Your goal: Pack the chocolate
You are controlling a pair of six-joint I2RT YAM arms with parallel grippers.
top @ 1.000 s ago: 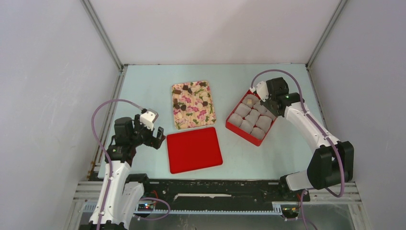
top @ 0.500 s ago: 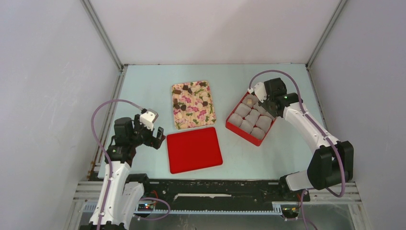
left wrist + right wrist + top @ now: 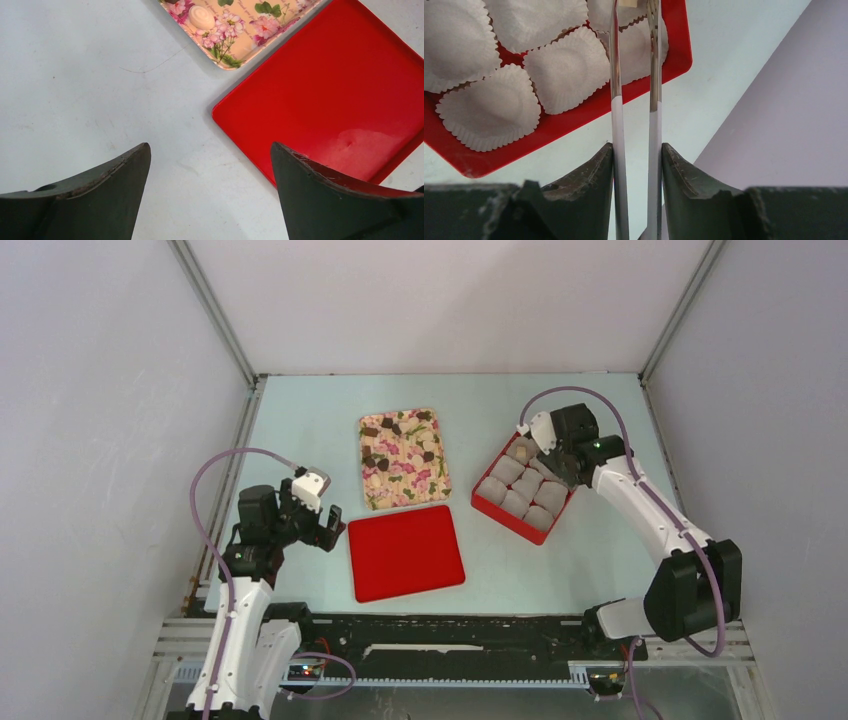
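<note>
Two wrist views add detail that top view loses.
- Right wrist: right gripper [image 3: 636, 152] clamped on tweezers [image 3: 616, 100]. Pale chocolate lump [image 3: 626, 3] sits between tweezer tips, far ahead of fingers, at corner paper cup [image 3: 636, 42] of red box [image 3: 574, 117].
- Top view only: dark chocolate lumps [image 3: 383, 464] on floral tray [image 3: 405, 480], well left of that gripper. Right arm stretched forward.
- Left gripper [image 3: 210, 150] wide open, empty, above table [image 3: 100, 75] with red lid [image 3: 340, 85] just ahead. Left arm folded.

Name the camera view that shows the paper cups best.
Right wrist: the paper cups sit close up, crinkled rims sharp, though some are cropped. Top external shows them small in the red box. Left wrist shows none.
</note>
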